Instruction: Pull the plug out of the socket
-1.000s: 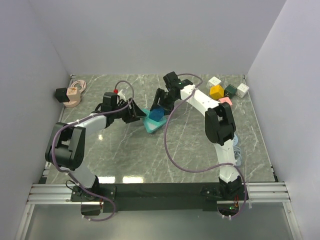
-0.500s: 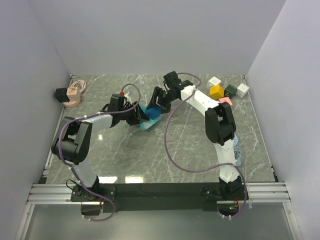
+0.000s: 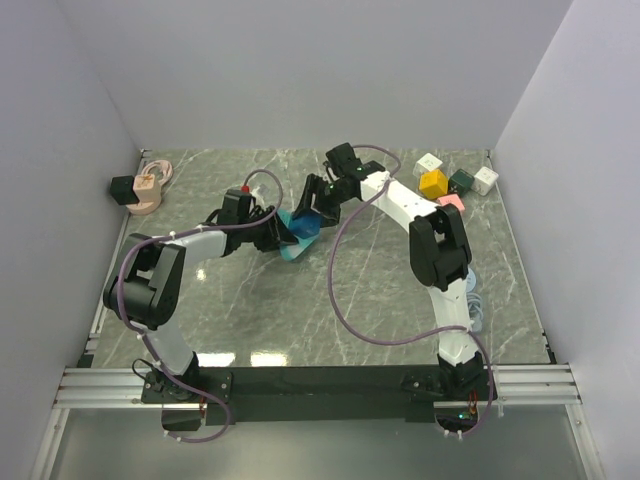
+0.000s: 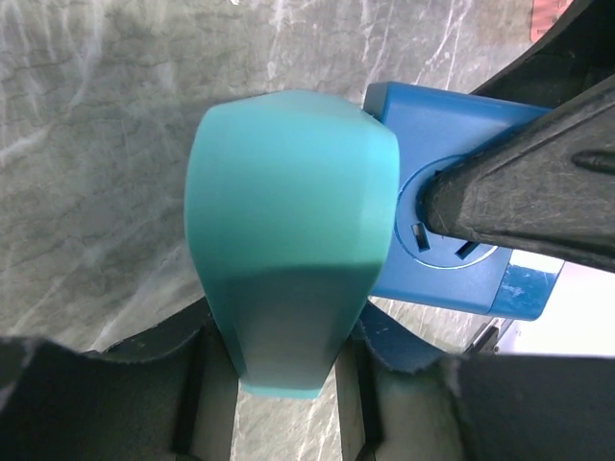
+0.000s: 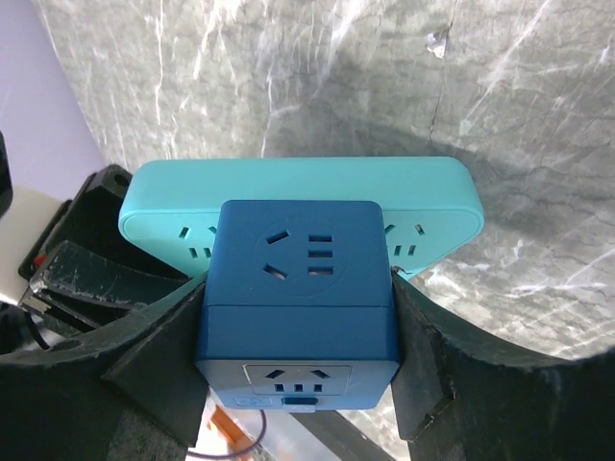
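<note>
Two robot arms meet over the middle of a grey marble-patterned desk with the job not yet done: the dark-blue cube-shaped plastic plug sits flush against the face of the turquoise plastic socket strip, and neither wrist view shows a gap between them. What looks complete is the set-up for the pull. The right hand is clamped on the plug, one black finger pressed to each side of the cube, with the strip lying crosswise just behind it. The left hand grasps the socket strip by one end, its fingers tight against the strip's narrow sides, and the plug juts from the strip just beyond the fingertips. From above, the joined pair appears tilted between the two hands rather than flat on the desk, though its underside is hidden. Left to do, on this reading: draw the hands apart until the plug comes free of the strip
</note>
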`<control>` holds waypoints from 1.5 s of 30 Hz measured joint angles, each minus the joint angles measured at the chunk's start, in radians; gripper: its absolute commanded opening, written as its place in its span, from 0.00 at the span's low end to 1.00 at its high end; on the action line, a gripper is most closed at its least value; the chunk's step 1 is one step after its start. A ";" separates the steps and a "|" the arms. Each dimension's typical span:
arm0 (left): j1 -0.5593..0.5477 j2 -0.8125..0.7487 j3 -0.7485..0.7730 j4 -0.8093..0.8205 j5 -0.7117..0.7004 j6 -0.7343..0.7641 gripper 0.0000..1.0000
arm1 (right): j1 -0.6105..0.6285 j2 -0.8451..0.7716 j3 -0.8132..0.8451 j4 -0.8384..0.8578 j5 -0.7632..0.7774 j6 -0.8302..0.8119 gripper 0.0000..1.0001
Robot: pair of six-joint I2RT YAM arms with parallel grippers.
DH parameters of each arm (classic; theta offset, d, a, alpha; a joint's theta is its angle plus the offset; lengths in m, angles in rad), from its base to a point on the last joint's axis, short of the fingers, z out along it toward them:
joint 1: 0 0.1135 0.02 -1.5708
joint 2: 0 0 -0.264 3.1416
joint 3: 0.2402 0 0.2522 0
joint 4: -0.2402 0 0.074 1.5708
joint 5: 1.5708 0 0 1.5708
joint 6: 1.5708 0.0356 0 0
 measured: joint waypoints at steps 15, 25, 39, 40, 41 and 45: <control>-0.002 -0.024 -0.050 0.141 0.085 0.024 0.00 | -0.087 -0.031 -0.035 -0.055 -0.201 -0.080 0.00; 0.037 -0.015 0.006 -0.051 0.115 0.032 0.00 | -0.013 -0.153 -0.228 0.130 -0.011 0.080 0.00; 0.140 -0.014 0.027 -0.038 0.010 0.008 0.00 | -0.369 -0.294 -0.160 -0.244 0.026 -0.232 0.00; 0.140 -0.014 0.028 -0.039 0.010 0.006 0.00 | -0.361 -0.332 -0.221 -0.250 0.081 -0.220 0.00; 0.139 -0.014 0.028 -0.039 0.010 0.003 0.00 | -0.356 -0.369 -0.281 -0.256 0.135 -0.204 0.00; 0.139 -0.014 0.042 -0.057 0.014 -0.006 0.00 | -0.346 -0.496 -0.492 -0.259 0.313 -0.142 0.00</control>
